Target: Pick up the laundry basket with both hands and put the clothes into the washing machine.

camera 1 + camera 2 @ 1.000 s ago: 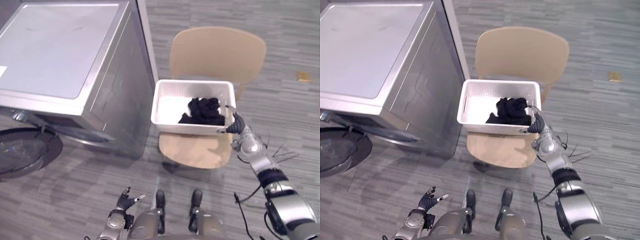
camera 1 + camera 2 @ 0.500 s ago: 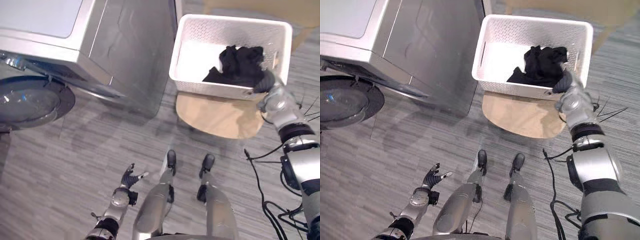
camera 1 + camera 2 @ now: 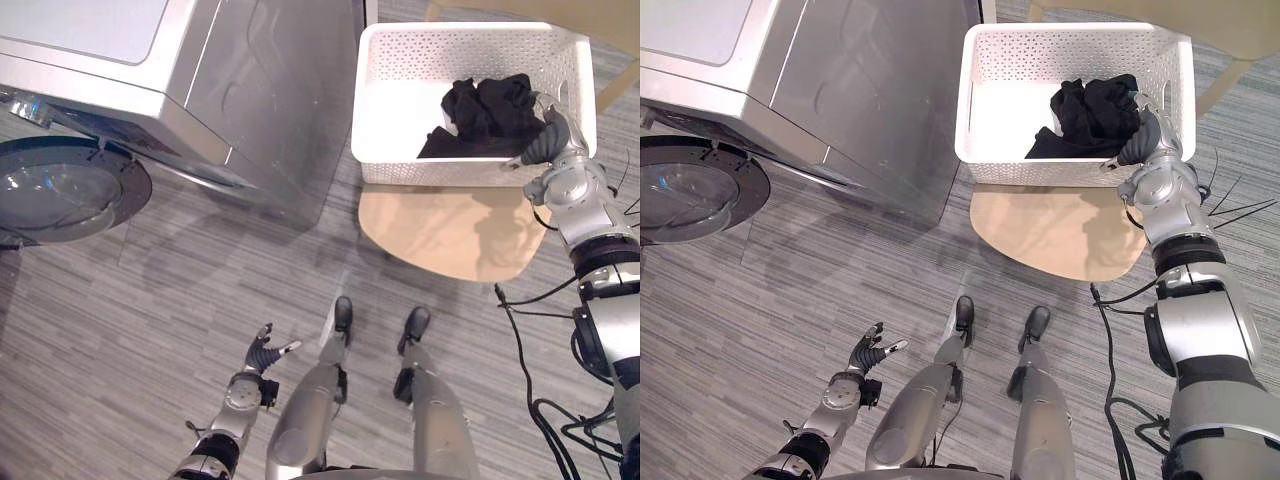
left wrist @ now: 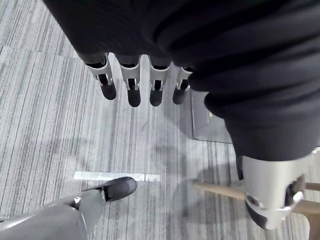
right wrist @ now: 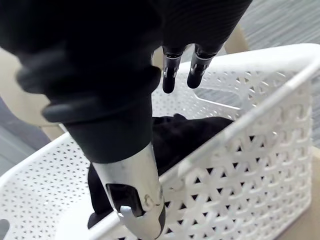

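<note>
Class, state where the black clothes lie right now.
Left eye view: the black clothes lie in the right half of the white laundry basket, right of the washing machine, beside the right hand.

White perforated laundry basket (image 3: 440, 172), black clothes (image 3: 485, 110) inside, stands beside the silver washing machine (image 3: 270, 100).

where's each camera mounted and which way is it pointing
Left eye view: on the head, facing down at washing machine, laundry basket on a chair, floor; right hand at the basket's near corner, left hand low.
Right eye view: beside it, same scene.
Left wrist view: left wrist, along the open left hand at the floor.
Right wrist view: right wrist, past the right hand into the basket, at the black clothes.
Shared: basket and clothes, eye views and right wrist view.
</note>
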Motion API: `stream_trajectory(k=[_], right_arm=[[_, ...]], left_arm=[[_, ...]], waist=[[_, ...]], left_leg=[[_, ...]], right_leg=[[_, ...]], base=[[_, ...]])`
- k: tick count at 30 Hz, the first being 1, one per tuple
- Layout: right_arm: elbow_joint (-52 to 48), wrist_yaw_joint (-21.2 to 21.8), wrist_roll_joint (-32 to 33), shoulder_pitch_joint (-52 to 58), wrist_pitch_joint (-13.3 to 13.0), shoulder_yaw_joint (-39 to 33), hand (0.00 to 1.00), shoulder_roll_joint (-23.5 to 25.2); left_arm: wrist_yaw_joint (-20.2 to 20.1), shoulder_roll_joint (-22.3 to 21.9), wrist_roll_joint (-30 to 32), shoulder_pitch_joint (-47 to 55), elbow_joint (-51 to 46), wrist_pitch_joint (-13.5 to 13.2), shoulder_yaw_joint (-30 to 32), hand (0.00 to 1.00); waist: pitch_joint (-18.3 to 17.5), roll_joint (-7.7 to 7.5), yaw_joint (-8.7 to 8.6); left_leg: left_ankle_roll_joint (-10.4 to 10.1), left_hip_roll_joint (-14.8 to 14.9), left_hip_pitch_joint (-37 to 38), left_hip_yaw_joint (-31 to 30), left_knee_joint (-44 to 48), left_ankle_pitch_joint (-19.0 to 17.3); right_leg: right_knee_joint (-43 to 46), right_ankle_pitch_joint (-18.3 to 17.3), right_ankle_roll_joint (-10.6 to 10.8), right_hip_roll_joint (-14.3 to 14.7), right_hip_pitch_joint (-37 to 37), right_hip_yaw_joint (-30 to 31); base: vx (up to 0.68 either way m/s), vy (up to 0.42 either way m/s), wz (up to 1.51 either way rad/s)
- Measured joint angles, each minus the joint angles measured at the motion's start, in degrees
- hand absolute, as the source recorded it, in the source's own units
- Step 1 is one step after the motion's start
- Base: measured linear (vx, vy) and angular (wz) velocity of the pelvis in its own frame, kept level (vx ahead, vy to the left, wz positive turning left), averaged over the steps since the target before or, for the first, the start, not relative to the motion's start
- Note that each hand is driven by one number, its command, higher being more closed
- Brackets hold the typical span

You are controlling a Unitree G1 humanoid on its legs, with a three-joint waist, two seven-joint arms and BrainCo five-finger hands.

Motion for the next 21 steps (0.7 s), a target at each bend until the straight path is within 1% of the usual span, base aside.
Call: stream_trajectory(k=[2, 4, 5, 7, 8, 9, 11, 13, 15, 17, 21], right_arm=[[-4.0, -0.2, -0.2, 2.3, -1.1, -0.6, 0.0, 0.1], [-5.0, -0.3, -0.2, 3.4, -1.6, -1.0, 0.0, 0.5], [-5.1, -0.5, -0.1, 3.8, -1.8, -1.7, 0.0, 1.3], [-5.9, -1.4, 0.0, 4.6, -1.9, -2.7, 0.0, 2.2], [-7.3, -1.6, 0.1, 5.5, -2.0, -2.9, 0.0, 2.2], [-8.1, -1.6, 0.2, 5.5, -2.0, -3.0, 0.0, 2.2], [-8.8, -1.9, 0.3, 5.4, -2.1, -3.9, 0.0, 2.2], [-8.5, -2.1, 0.3, 4.7, -2.0, -4.0, 0.0, 2.1], [-6.2, -2.0, 0.4, 2.8, -2.1, -3.6, 0.0, 2.1], [-0.4, -2.0, 0.7, -2.0, -1.9, -2.1, 0.0, 2.1], [5.7, -1.9, 2.4, -8.5, -1.9, 0.2, 0.0, 1.8]], left_arm=[[0.0, 0.0, 0.1, -0.4, 0.4, 0.3, 0.0, 0.0], [0.0, 0.0, 0.1, -0.4, 0.5, 0.4, 0.0, 0.0], [0.0, 0.1, 0.1, -0.5, 0.5, 0.4, 0.1, 0.0], [0.0, 0.1, 0.1, -0.5, 0.5, 0.4, 0.1, 0.0], [0.0, 0.2, 0.1, -0.5, 0.4, 0.4, 0.3, 0.0], [0.1, 0.2, 0.1, -0.5, 0.4, 0.4, 0.6, 0.0], [0.0, 0.2, 0.1, -0.8, 0.4, 0.4, 0.5, 0.0], [0.0, 0.2, 0.1, -1.0, 0.5, 0.4, 0.5, 0.0], [0.0, 0.2, 0.1, -1.1, 0.5, 0.4, 0.5, 0.0], [0.1, 0.3, 0.1, -1.1, 0.6, 0.4, 0.5, 0.0], [0.1, 0.4, -0.1, -1.1, 0.7, 0.3, 0.5, 0.0]], waist=[[0.0, -0.1, -0.21], [0.0, -0.3, -0.42], [0.2, -0.63, -0.57], [0.3, -0.8, -1.25], [0.2, -1.13, -1.45], [0.2, -1.59, -1.45], [0.2, -2.0, -1.46], [0.2, -2.16, -1.44], [0.3, -2.22, -1.41], [0.3, -2.31, -1.33], [0.6, -2.67, -1.13]], left_leg=[[0.0, 0.1, 0.2, 0.2, 0.0, 0.0], [0.0, 0.2, 0.3, 0.3, 0.0, 0.0], [0.0, 0.3, 0.6, 0.7, -0.1, 0.0], [0.0, 0.5, 0.9, 0.9, -0.1, 0.0], [0.0, 0.6, 1.1, 1.0, -0.1, 0.0], [0.0, 0.8, 1.0, 1.5, -0.1, 0.0], [0.0, 1.0, 0.8, 1.8, -0.1, 0.0], [0.0, 1.2, 0.6, 1.9, -0.1, 0.0], [0.0, 1.3, 0.4, 2.1, -0.1, 0.0], [0.0, 1.5, 0.1, 2.1, -0.1, 0.0], [-0.3, 1.8, -1.0, 1.5, -0.1, 0.2]], right_leg=[[0.0, 0.0, -0.1, 0.2, 0.0, 0.4], [0.0, 0.2, -0.2, 0.3, 0.0, 0.7], [0.0, 0.3, -0.3, 0.4, 0.2, 1.1], [-0.3, 0.3, -0.4, 0.6, 0.7, 1.2], [-0.7, 0.4, -0.5, 0.8, 0.9, 1.3], [-1.5, 0.7, -0.4, 1.1, 1.0, 1.6], [-2.6, 1.4, -1.0, 1.6, 1.0, 2.0], [-3.4, 2.0, -1.1, 1.9, 1.1, 2.1], [-4.0, 2.6, -1.4, 2.1, 1.1, 2.2], [-4.8, 3.1, -1.5, 2.5, 1.0, 2.3], [-6.3, 3.8, -2.0, 3.1, 0.8, 1.6]], base=[[-0.02, -0.004, -0.06], [-0.02, -0.006, -0.09], [-0.01, -0.011, -0.11], [0.0, -0.015, -0.06], [0.0, -0.021, -0.1], [0.01, -0.026, -0.14], [0.01, -0.031, -0.14], [0.01, -0.033, -0.08], [0.01, -0.02, -0.06], [0.01, -0.012, -0.02], [0.01, -0.013, 0.05]])
